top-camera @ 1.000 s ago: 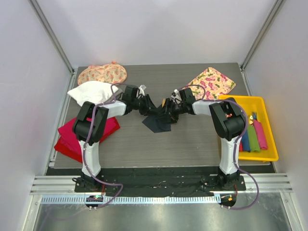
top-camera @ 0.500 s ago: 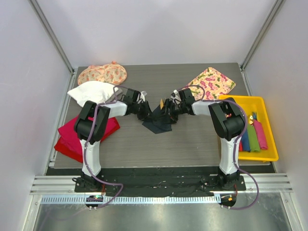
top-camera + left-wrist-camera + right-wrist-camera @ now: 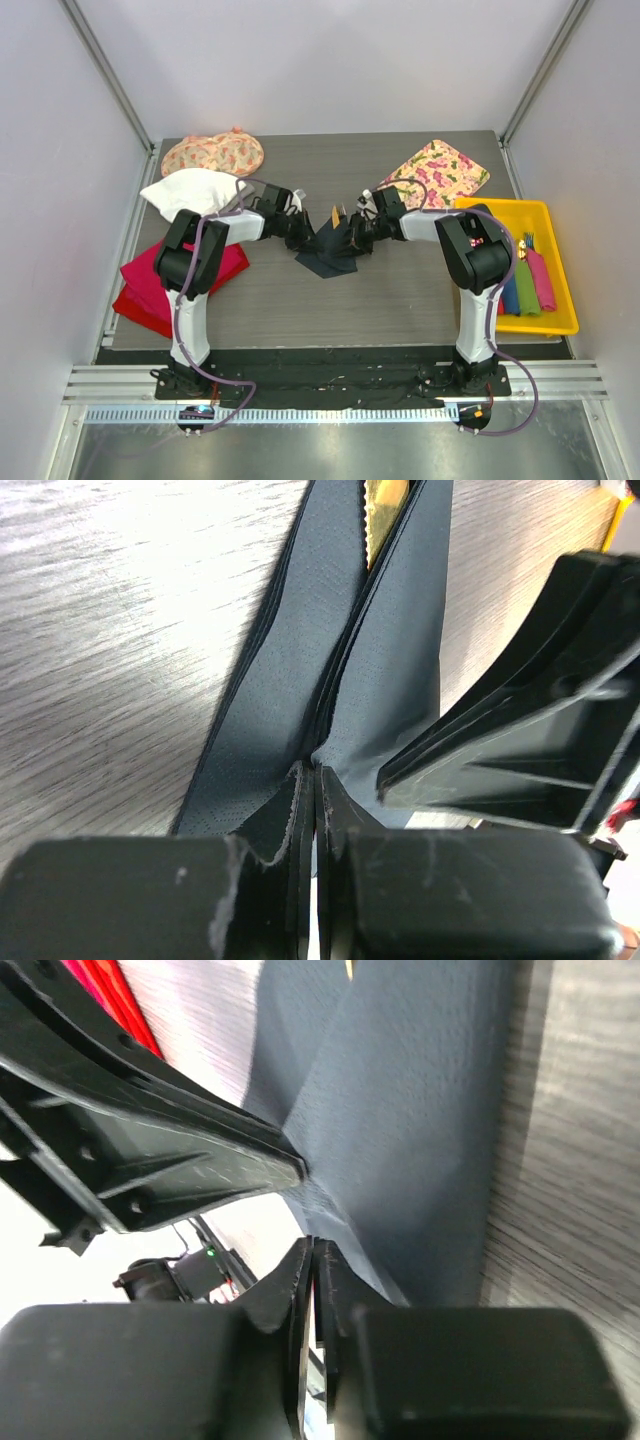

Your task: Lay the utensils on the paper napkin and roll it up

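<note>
The dark paper napkin lies bunched at mid-table, its upper part lifted into folds between both grippers. A tan-orange utensil tip pokes out of the folds, and it shows as a gold sliver in the left wrist view. My left gripper is shut, pinching a napkin fold at its tips. My right gripper faces it from the right, jaws shut against the napkin's edge. The rest of the utensils is hidden inside the paper.
Two floral cloths lie at the back, one on the left and one on the right. A white cloth and a red cloth lie on the left. A yellow tray holding coloured rolls sits on the right.
Both grippers have closed onto the napkin. The left gripper drew back a little to the left, the paper bunched up between them, and the utensil tip stayed in view.
</note>
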Tool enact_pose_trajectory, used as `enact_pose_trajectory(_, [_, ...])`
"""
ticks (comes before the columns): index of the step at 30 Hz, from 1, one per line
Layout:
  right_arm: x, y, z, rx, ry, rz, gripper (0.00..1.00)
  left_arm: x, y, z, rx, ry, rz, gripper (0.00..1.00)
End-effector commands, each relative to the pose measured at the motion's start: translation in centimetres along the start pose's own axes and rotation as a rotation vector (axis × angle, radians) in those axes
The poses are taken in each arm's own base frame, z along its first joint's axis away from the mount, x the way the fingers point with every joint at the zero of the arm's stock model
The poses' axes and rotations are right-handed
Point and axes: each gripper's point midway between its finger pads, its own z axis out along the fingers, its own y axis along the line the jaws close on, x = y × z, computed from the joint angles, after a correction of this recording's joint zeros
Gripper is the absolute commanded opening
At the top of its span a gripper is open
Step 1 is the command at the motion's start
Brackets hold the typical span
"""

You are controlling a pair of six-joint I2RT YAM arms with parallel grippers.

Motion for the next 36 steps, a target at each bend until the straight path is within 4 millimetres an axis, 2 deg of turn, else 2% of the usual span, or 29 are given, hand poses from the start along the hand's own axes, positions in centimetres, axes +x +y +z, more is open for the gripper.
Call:
enact_pose_trajectory(1, [1.3,0.4,-0.3,0.017,0.008,-0.058,0.1,-0.5,0.2,-0.8,-0.045,-0.019,0.017,0.05])
enact_pose_trajectory(5, [2.2,-2.0,0.7,0.069,0.036,-0.028,0.06,-1.1,-0.6,-1.5,-0.014,-0.046,0.014,0.06])
enact_pose_trajectory(8, [2.3,-3.0,1.1,0.092,0.043,-0.01,0.04,-1.6,-1.7,-2.4,0.018,-0.07,0.035,0.14])
enact_pose_trajectory(11, [2.3,-3.3,1.4,0.097,0.047,0.01,0.04,-2.4,-2.9,-3.8,0.039,-0.112,0.066,0.23])
enact_pose_trajectory(15, [2.4,-3.5,1.6,0.101,0.048,0.022,0.03,-3.3,-5.4,-6.1,0.088,-0.183,0.125,0.3])
enact_pose_trajectory(20, [2.4,-3.4,1.5,0.102,0.039,0.024,0.03,-1.5,-6.7,-5.5,0.131,-0.126,0.139,0.28])
enact_pose_trajectory(25, [2.4,-3.2,1.4,0.093,0.032,0.028,0.04,-0.2,-5.8,-3.6,0.114,-0.093,0.144,0.21])
enact_pose_trajectory(28, [2.5,-3.1,1.3,0.087,0.031,0.03,0.04,-0.1,-4.6,-2.4,0.078,-0.075,0.136,0.18])
enact_pose_trajectory(31, [2.5,-2.5,0.9,0.072,0.028,0.015,0.06,0.3,-2.5,-1.3,0.013,-0.041,0.13,0.14])
enact_pose_trajectory(36, [2.0,0.4,-0.7,0.014,0.001,-0.071,0.12,1.4,0.6,-0.3,-0.088,0.02,0.114,0.04])
